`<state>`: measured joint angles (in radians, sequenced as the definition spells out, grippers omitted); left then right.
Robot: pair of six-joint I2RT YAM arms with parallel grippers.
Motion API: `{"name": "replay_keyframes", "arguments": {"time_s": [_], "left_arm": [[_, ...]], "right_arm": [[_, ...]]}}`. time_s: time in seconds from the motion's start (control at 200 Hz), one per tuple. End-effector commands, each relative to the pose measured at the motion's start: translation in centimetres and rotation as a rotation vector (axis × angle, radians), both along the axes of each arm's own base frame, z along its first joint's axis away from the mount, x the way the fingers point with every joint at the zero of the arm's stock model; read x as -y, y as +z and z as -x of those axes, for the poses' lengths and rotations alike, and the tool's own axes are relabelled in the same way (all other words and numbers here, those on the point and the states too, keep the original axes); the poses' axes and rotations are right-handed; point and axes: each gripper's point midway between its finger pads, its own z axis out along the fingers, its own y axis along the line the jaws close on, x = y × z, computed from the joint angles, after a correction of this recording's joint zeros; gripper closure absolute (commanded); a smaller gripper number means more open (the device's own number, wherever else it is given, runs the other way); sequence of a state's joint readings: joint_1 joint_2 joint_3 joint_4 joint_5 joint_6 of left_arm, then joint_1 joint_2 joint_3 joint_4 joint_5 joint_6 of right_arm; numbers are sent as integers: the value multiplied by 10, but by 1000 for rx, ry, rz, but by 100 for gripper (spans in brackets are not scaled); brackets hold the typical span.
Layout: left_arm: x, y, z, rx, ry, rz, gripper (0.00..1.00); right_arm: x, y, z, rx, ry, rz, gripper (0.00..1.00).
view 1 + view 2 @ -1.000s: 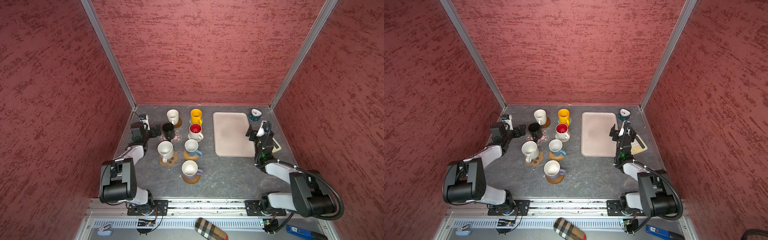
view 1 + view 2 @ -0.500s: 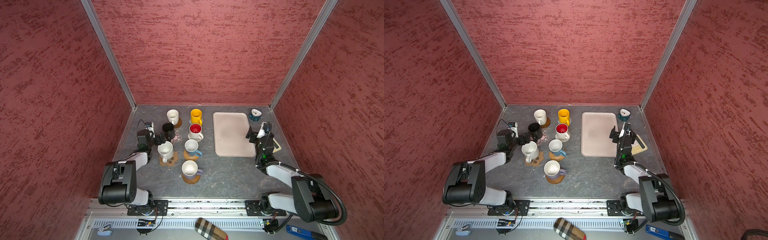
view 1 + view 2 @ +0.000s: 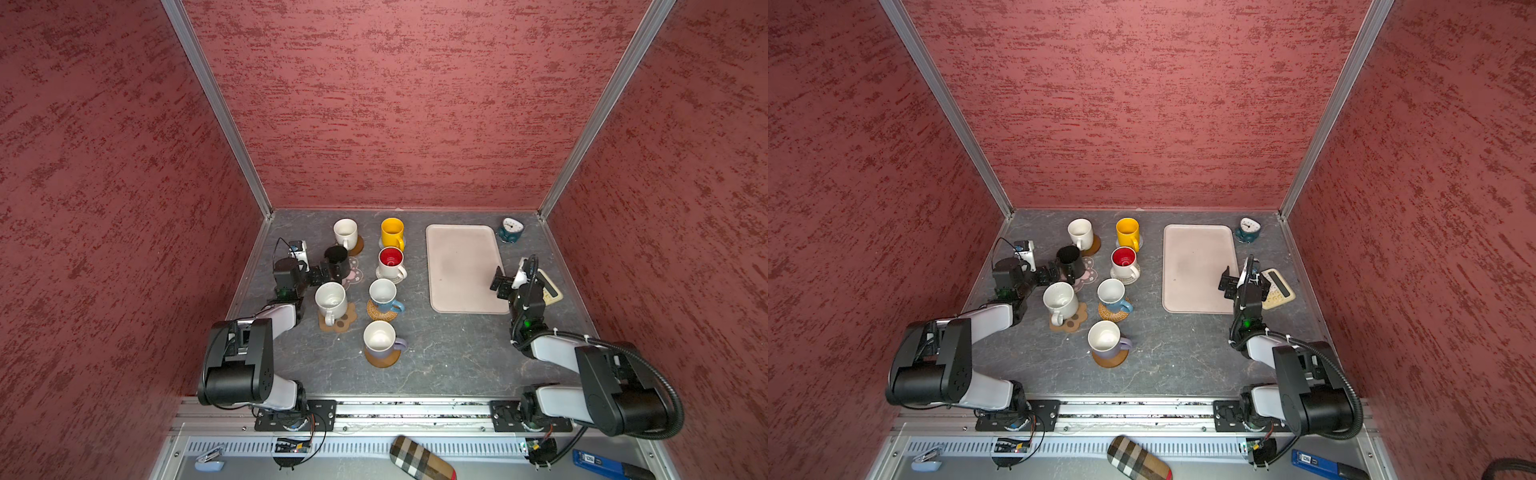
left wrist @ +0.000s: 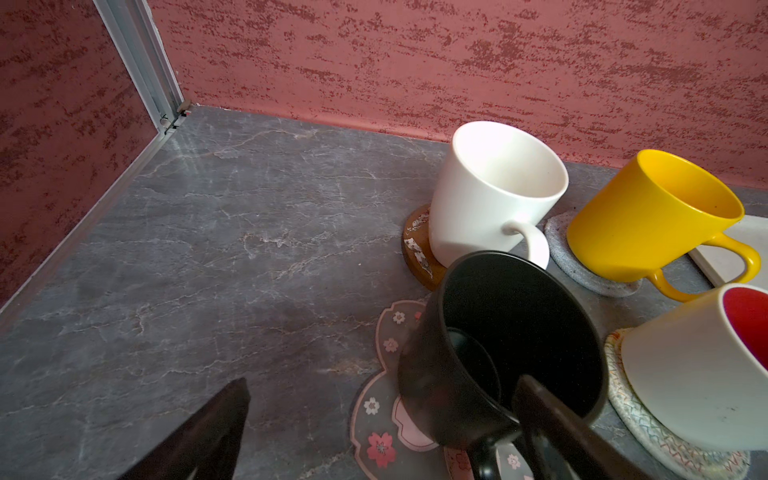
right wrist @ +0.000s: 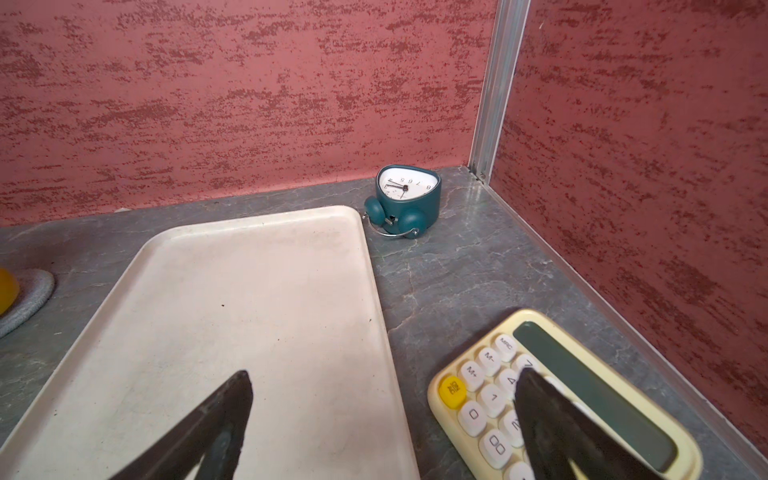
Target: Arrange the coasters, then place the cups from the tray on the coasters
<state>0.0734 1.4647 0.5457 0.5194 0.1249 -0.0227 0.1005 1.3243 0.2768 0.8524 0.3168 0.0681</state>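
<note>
The left pincer (image 3: 324,272) has slid in beside the black mug (image 3: 336,257) over the last second. The right pincer (image 3: 498,284) has drawn back a little along the tray (image 3: 461,249). No mug has shifted.

In both top views all seven mugs stand on coasters to the left of the tray. The black mug sits off-centre on the pink flower coaster (image 3: 356,272), and the left pincer is spread wide just beside it. The right pincer, also spread, hangs over the tray's right rim. The calculator (image 3: 550,291) lies just beyond it, and the teal clock (image 3: 511,230) stands in the far corner.

In the left wrist view one finger (image 4: 573,436) crosses the black mug's (image 4: 498,353) mouth above its handle; I cannot tell whether it touches. The other finger (image 4: 199,432) is well apart, over the grey surface (image 4: 208,249). Behind, a white mug (image 4: 490,191) stands on a wooden disc (image 4: 417,249). Next to it a yellow mug (image 4: 648,216) stands on a grey woven round (image 4: 582,266).

In the right wrist view one finger (image 5: 224,415) hangs over the tray (image 5: 249,291) and the other (image 5: 552,424) over the calculator's (image 5: 478,399) keys. The clock (image 5: 405,199) lies tipped over by the wall.
</note>
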Motion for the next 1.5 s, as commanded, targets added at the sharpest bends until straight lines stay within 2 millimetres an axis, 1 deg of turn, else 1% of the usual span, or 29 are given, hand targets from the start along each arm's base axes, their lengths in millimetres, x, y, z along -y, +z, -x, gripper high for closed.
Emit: {"name": "replay_keyframes", "arguments": {"time_s": [0.0, 0.291, 0.516, 0.661, 1.222, 1.498], "left_arm": [[0, -1, -2, 14, 1, -8, 0], [1, -7, -5, 18, 9, -31, 1], [0, -6, -3, 31, 14, -34, 1], [1, -4, -3, 39, 21, -46, 1], [1, -4, 10, 118, 54, -72, 0], [1, -3, 12, 129, 62, -80, 0]], "right_arm": [[0, 15, -6, 57, 8, -8, 1], [-1, 14, -9, 48, 21, -9, 1], [-3, 16, -3, 69, 34, -18, 1], [-4, 17, -3, 71, 42, -16, 1], [-5, 17, -2, 73, 49, -17, 1], [-5, 15, -4, 63, 47, -16, 1]]}}
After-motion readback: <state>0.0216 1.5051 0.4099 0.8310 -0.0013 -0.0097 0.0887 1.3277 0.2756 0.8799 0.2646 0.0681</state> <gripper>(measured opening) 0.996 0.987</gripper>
